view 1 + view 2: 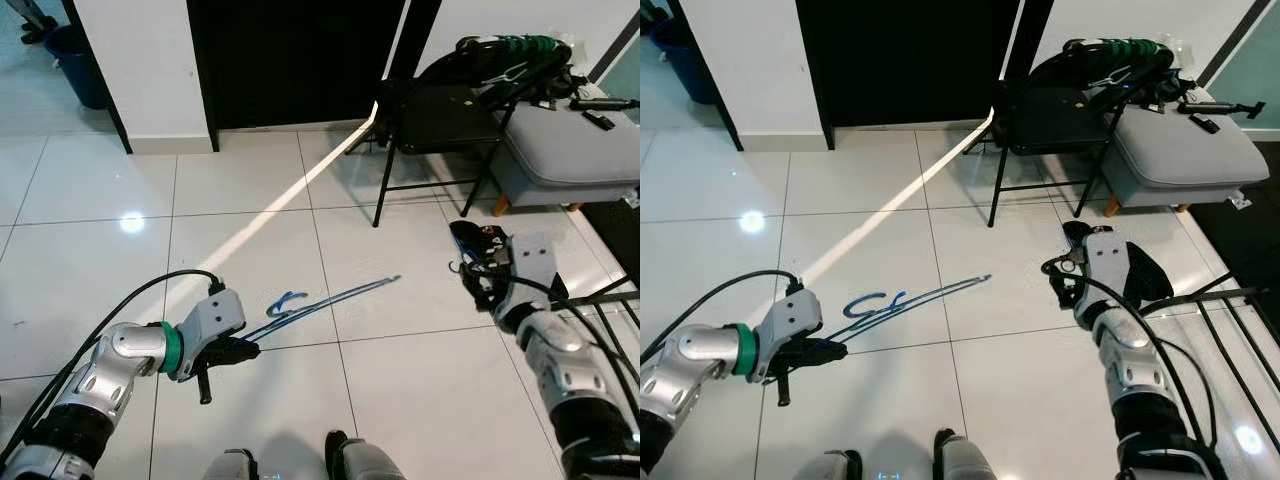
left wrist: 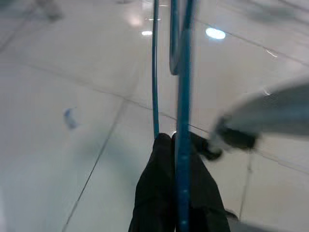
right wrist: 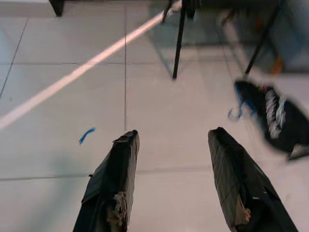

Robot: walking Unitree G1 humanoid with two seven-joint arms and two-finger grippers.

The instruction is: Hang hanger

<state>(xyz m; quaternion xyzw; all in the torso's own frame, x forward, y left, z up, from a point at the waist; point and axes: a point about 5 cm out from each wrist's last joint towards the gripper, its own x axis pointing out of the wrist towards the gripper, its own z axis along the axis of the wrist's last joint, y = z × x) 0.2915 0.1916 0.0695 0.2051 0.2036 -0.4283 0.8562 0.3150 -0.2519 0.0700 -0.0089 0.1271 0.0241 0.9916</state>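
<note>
Hanger first: my thin blue wire hanger (image 1: 320, 300) is pinched at one end by my left gripper (image 1: 235, 350), whose black fingers (image 2: 159, 193) are squeezed tight on the wire. The rest of it sticks out flat over the shiny white floor tiles (image 1: 90, 250), with the curly hook (image 1: 285, 299) just past my fingers. I think I hold it by the end so the hook stays free to catch on something.

My right gripper (image 3: 171, 179) holds nothing, and its two fingers are spread wide (ready to help, I guess). It hovers low, on the near side of the black folding chair (image 1: 430, 120).

That chair is well beyond the hanger, next to a grey cushioned stool (image 1: 560, 150). Some black and green things seem piled on the chair. I still need somewhere to hang my hanger.
</note>
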